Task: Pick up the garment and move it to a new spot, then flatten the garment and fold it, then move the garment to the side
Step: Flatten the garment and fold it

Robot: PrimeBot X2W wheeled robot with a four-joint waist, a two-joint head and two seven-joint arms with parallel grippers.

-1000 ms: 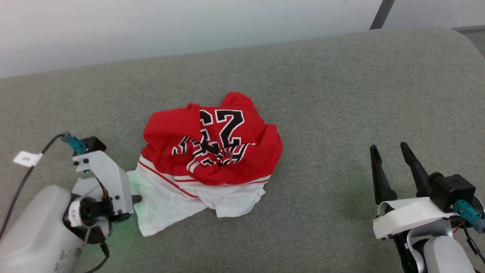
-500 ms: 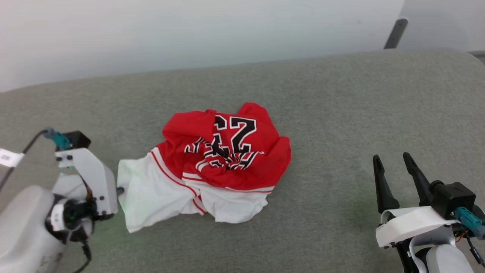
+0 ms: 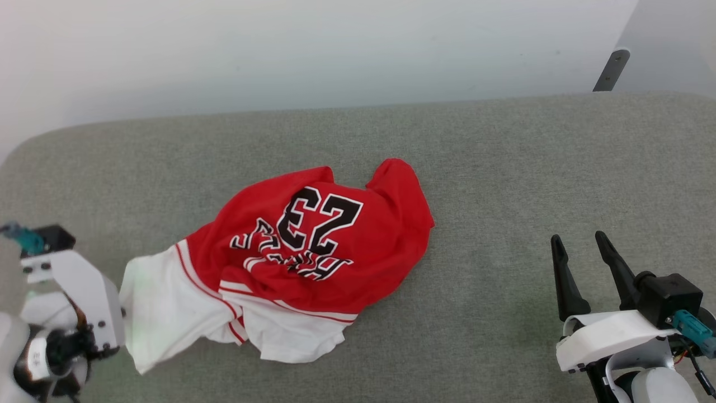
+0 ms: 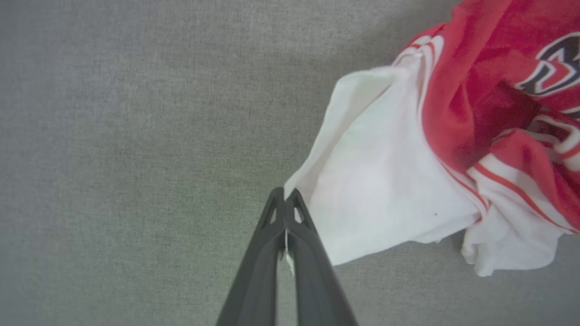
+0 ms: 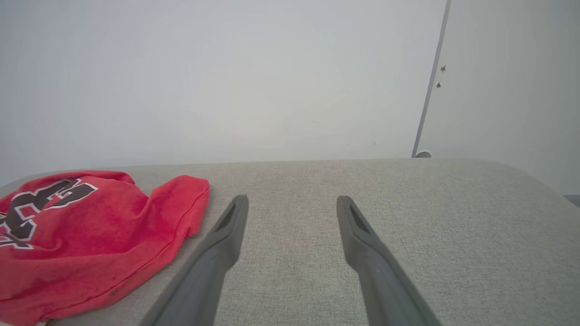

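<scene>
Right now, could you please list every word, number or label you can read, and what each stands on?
"23": black-and-white print on the red garment, upside down in the head view.
Unreadable: the lettering beside the number, creased.
Too small to read: the small label on the left arm's wrist.

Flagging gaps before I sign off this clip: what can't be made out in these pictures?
- Left wrist view: how much of the garment the shut left end effector pinches is hidden between its fingers.
- Head view: that grip sits behind the white bracket; creases swallow the lettering under the 23.
- Right wrist view: the left edge cuts off the garment.
</scene>
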